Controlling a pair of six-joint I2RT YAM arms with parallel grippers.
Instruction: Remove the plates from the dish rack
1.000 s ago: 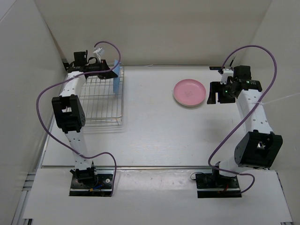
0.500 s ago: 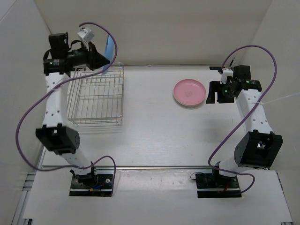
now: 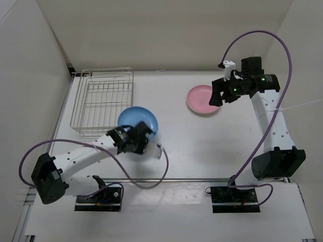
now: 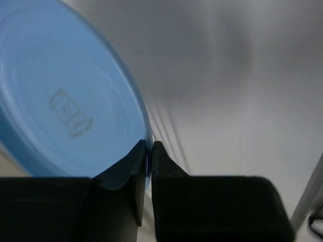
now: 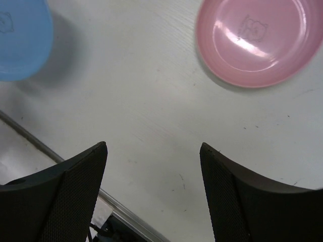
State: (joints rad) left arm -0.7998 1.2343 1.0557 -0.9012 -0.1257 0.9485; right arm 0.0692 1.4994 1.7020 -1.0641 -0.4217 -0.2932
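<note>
My left gripper (image 3: 144, 132) is shut on the rim of the light blue plate (image 3: 136, 120) and holds it just right of the dish rack's near corner. In the left wrist view the fingertips (image 4: 143, 149) pinch the plate's edge (image 4: 65, 101), with its upper face facing the camera. The silver wire dish rack (image 3: 103, 103) stands at the back left with no plates in it. The pink plate (image 3: 203, 99) lies flat on the table at the back right. My right gripper (image 3: 216, 97) is open and empty, hovering at its right edge. The right wrist view shows the pink plate (image 5: 257, 40) and the blue plate (image 5: 20, 40). No cream plate shows clearly.
White walls close in the table on the left, back and right. The left arm's purple cable (image 3: 161, 166) loops over the table's near part. A metal strip (image 3: 176, 180) runs along the near edge.
My left arm has lifted the blue plate out of the rack's far end and swung it down to the rack's near right corner. My right arm has risen and shifted left toward the pink plate.
</note>
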